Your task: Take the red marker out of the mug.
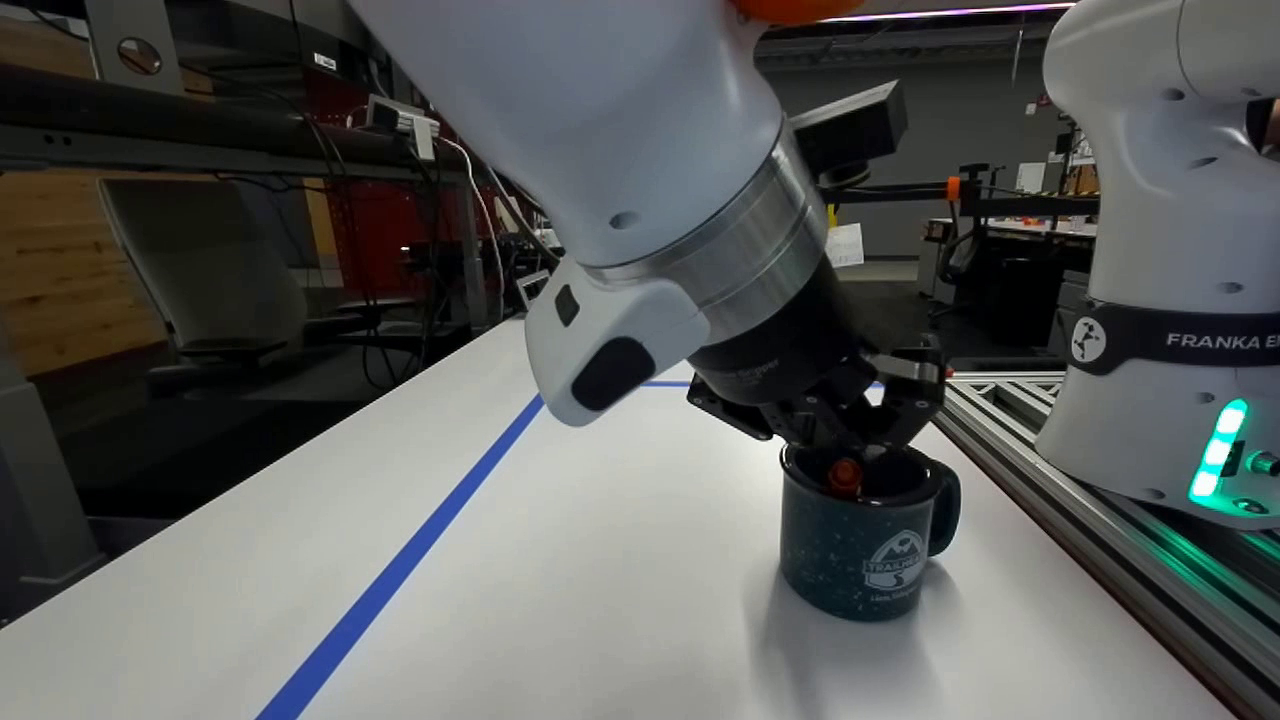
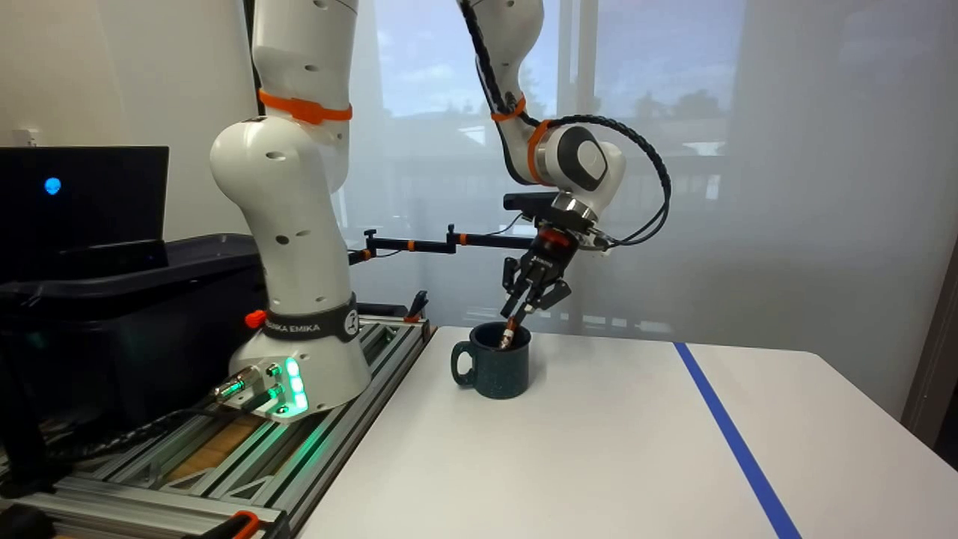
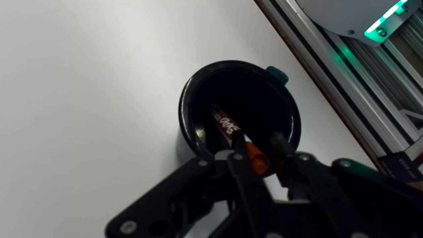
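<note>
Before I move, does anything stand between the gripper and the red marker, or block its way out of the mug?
Nothing visible stands between the gripper and the red marker; in the wrist view, its orange cap shows between the fingers. Sideways, the mug's wall hems it in; upward, nothing visible blocks it.

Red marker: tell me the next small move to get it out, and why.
I'd probably close the hand gently: in the wrist view the orange cap of the red marker, leaning inside the mug, appears between the fingers, with a gap showing on one side.
</note>
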Action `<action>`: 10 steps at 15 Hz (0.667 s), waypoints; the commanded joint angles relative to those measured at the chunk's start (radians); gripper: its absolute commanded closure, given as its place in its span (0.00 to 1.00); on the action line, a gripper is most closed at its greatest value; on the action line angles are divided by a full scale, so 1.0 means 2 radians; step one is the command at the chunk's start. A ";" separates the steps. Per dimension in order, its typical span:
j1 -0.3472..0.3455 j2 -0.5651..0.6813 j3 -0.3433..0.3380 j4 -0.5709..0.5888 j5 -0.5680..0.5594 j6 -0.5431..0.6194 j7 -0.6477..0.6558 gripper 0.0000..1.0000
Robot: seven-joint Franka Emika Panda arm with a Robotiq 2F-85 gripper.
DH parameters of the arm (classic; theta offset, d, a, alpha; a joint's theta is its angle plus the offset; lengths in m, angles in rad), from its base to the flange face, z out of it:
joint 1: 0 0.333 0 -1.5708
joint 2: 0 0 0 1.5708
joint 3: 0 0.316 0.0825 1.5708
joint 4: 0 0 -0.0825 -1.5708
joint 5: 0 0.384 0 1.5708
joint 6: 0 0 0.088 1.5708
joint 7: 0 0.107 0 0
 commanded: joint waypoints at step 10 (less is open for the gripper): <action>0.009 0.021 0.005 0.018 -0.025 -0.012 0.022 0.69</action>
